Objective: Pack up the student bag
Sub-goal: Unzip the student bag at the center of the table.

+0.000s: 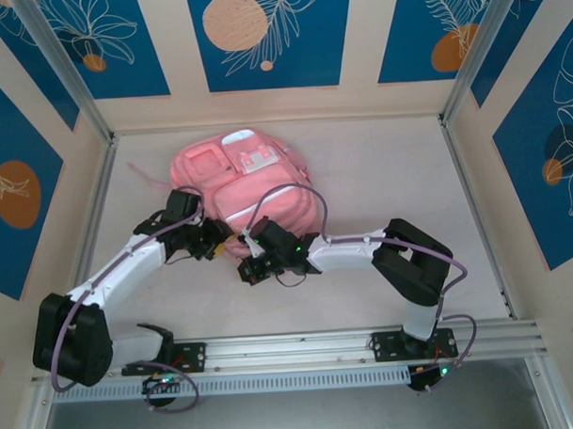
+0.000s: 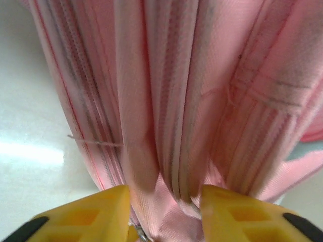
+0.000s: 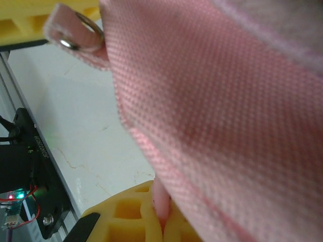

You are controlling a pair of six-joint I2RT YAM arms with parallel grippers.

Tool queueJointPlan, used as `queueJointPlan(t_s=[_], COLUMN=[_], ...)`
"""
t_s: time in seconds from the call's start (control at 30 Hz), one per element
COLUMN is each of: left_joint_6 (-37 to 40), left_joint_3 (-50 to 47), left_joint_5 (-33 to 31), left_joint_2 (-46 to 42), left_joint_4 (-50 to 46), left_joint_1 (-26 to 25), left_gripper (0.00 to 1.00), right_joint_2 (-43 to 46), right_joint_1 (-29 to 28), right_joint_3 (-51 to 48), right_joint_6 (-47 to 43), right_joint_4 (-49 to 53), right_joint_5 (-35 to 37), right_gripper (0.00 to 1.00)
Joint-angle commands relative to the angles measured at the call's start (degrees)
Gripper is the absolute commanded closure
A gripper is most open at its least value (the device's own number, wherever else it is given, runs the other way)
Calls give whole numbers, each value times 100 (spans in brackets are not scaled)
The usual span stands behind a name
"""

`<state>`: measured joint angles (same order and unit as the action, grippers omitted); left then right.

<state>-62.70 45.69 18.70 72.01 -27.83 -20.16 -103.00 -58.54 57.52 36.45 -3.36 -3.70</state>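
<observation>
Soft, floppy bag (image 1: 252,173), prob light.
L gripper (image 2: 164,214) half shut on bunched cloth, R gripper (image 3: 162,222) tight on a small zipper pull; I'd grab the 6 o'clock edge.

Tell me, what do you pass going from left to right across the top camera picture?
Left arm's black elbow → left pincer → right pincer → right arm's black elbow. The student bag spans both pincers, so it is left out.
</observation>
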Motion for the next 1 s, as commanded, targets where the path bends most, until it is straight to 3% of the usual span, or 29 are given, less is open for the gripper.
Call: queueJointPlan(t_s=[0.0,0.13,0.23,0.7,0.97], left_joint_6=[17,184,299,552,703], left_joint_3=[115,181,269,353,456], left_joint_5=[31,-209,-476,-798,-758], left_joint_2=[171,101,-14,-126,-186], left_joint_4=[212,9,-230,-684,-835], left_joint_1=[-67,-69,-50,225,475], left_gripper=[75,93,100,100,100], right_joint_2=[322,428,523,1480,2244], right_joint_1=[-16,-17,-25,121,780], right_joint_3=[-129,-218,-267,-1330,-2125], right_joint_6=[79,83,23,-266,-305], right_joint_4=[-174,-62,95,400,528], right_joint_5=[216,350,443,769,797], right_gripper=[100,100,100,100,100])
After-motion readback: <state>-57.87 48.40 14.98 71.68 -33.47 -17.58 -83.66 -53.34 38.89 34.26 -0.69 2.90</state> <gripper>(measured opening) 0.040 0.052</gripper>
